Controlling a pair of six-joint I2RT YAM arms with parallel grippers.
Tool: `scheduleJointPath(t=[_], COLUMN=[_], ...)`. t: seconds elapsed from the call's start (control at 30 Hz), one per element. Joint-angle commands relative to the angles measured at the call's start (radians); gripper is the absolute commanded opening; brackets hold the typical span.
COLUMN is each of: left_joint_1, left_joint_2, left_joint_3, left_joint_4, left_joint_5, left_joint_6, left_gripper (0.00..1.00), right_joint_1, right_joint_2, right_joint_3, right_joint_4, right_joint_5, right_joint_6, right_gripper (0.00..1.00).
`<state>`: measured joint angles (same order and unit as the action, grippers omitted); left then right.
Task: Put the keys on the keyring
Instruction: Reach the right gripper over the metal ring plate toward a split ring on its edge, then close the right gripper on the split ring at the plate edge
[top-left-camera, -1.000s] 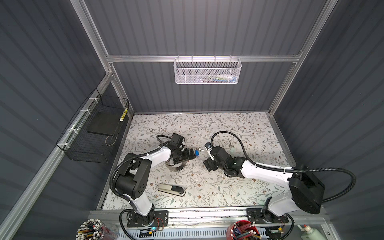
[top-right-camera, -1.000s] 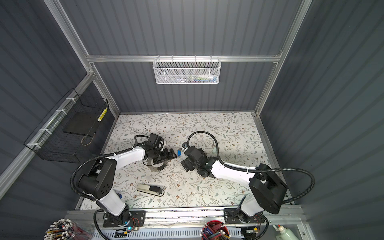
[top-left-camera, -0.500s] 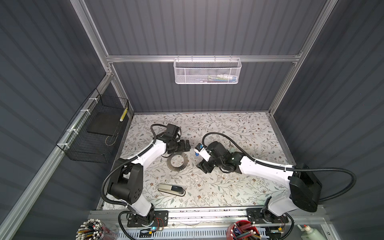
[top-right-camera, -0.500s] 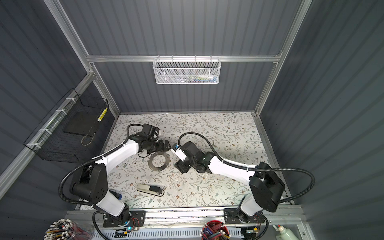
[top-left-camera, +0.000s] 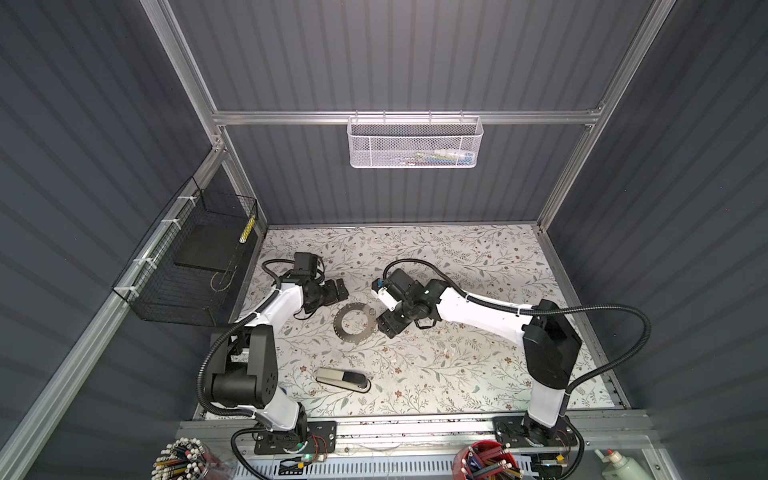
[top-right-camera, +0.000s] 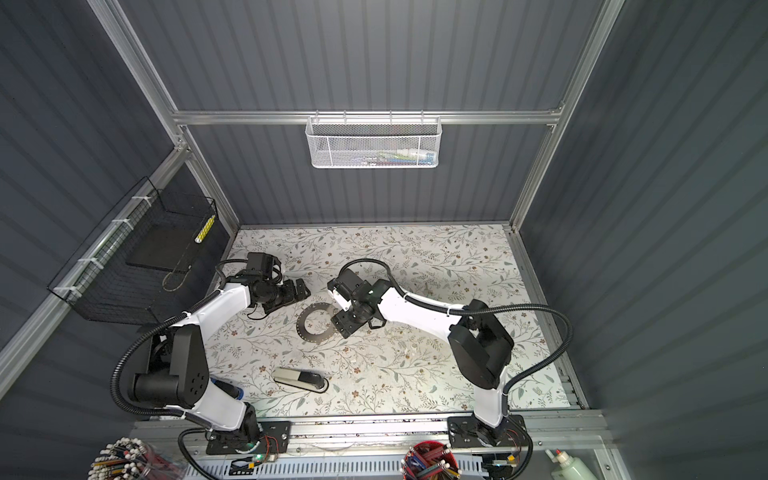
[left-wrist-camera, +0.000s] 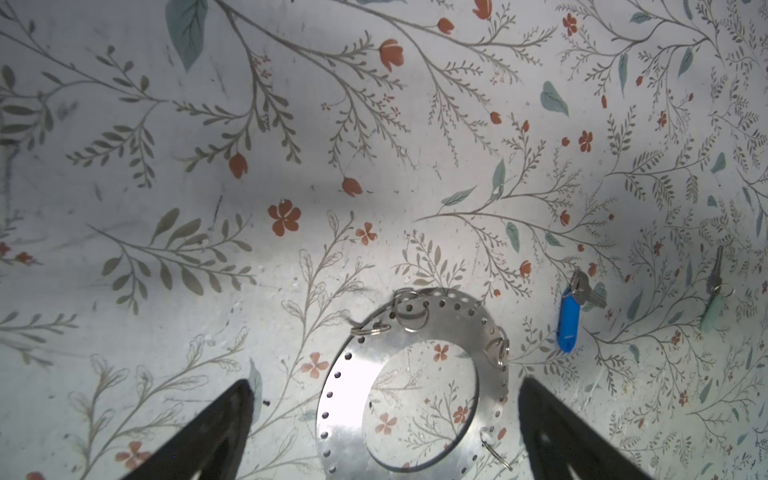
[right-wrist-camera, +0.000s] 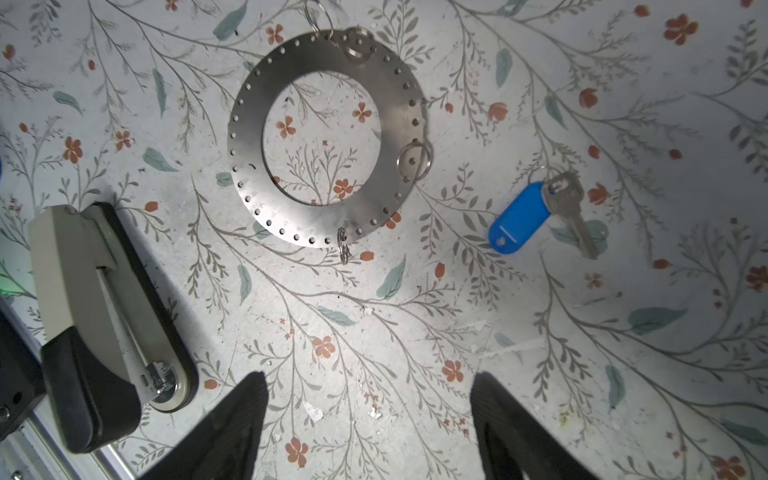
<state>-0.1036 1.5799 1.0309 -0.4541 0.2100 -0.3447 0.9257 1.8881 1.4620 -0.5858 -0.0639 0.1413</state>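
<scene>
Keyring (top-left-camera: 338, 327): lies flat on the floral table (top-left-camera: 478, 365) between the two arms. Small split rings (right-wrist-camera: 414, 160) hang in its band, and none carries a key.
Blue-tagged key (right-wrist-camera: 519, 218): on the table just beside the keyring, not joined to it.
Mint-tagged key (left-wrist-camera: 715, 301): on the table farther out, beyond the blue one; it shows only in the left wrist view.
Left gripper (top-left-camera: 338, 289): fingers spread wide and empty, near the keyring but off it.
Right gripper (top-left-camera: 387, 324): fingers spread with nothing between them, near the keyring's other side.
Change: a second ago the left gripper stood over the keyring with the right gripper close opposite. The left arm has since drawn back, and the keyring lies free.
Meaning: probably a threading attempt let go, so both keys remain to be put on.
White mesh basket (top-left-camera: 374, 151): on the back rail, holding a few pen-like items too small to tell.
Black wire basket (top-left-camera: 166, 299): on the side wall, holding a dark flat slab (top-left-camera: 208, 249) and a yellow striped stick (top-left-camera: 247, 228).
Red cup (top-left-camera: 458, 459): pencils.
Stapler (top-left-camera: 343, 379): loose on the table.
</scene>
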Motion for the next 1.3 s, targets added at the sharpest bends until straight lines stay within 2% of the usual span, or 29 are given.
scheduleJointPath(t=[0.0,0.2,0.27,0.53,0.8,1.13,1.27], left_joint_1=[0.007,0.007,0.007,0.007,0.007,0.007,0.005], left_joint_2=[-0.006,-0.023,-0.023,-0.003,0.003,-0.006,-0.015], left_joint_3=[-0.005,-0.026,-0.032,-0.024,-0.019,-0.020,-0.025], left_joint_4=[0.006,0.011,0.016,0.006,0.005,0.011,0.017], left_joint_5=[0.029,0.031,0.033,0.012,0.013,0.005,0.008], left_joint_6=[0.015,0.009,0.003,-0.020,-0.023,-0.023,-0.022], left_gripper=[1.00,1.00,1.00,1.00,1.00,1.00,1.00], right_joint_1=[0.007,0.024,0.024,0.027,0.028,0.027,0.027], right_joint_2=[0.038,0.143,0.153,0.260,0.335,0.429,0.452], right_joint_3=[0.059,0.180,0.194,0.322,0.406,0.513,0.540], right_joint_4=[-0.085,-0.181,-0.180,-0.263,-0.315,-0.401,-0.420], right_joint_5=[-0.004,0.004,-0.026,-0.072,-0.082,-0.058,-0.052], right_joint_6=[-0.008,-0.038,-0.059,-0.094,-0.114,-0.103,-0.103], right_gripper=[0.80,0.80,0.79,0.66,0.63,0.49,0.47])
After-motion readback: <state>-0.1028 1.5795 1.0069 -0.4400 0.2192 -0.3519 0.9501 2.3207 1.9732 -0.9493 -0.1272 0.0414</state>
